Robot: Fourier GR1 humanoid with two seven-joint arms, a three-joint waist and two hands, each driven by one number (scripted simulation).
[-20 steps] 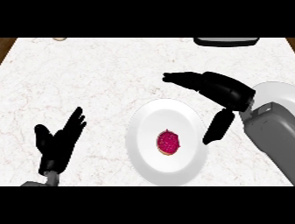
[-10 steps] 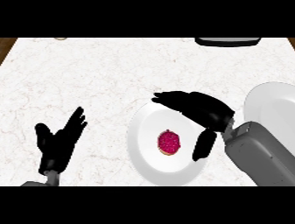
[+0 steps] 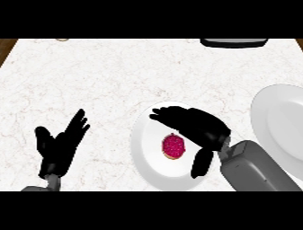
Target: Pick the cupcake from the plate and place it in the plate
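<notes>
A white marble counter (image 3: 114, 81) fills most of the head view, with brown wood showing past its left and right edges. At the right, a large white plate (image 3: 290, 130) lies partly cut off by the view's edge. Nearer the middle lies a second white plate (image 3: 147, 157), well apart from the first, and on it, a little right of its centre, sits the cupcake (image 3: 173, 146), seen from above as a dark pink round with a pale rim. The grey right forearm (image 3: 256, 168) comes in from the lower right, and the right hand (image 3: 197, 126) hangs over this plate, its fingers spread and gently curved over the upper part of the plate, above the cupcake, with the thumb pointing down to the cupcake's right; the hand is wide and holds nothing. The left hand (image 3: 60, 143) rests at the lower left of the counter, fingers straight and pointing up, holding nothing. At the far edge a dark object (image 3: 233, 42) with a pale rim is partly visible, and a small pale thing (image 3: 62, 39) sits at the upper left.
</notes>
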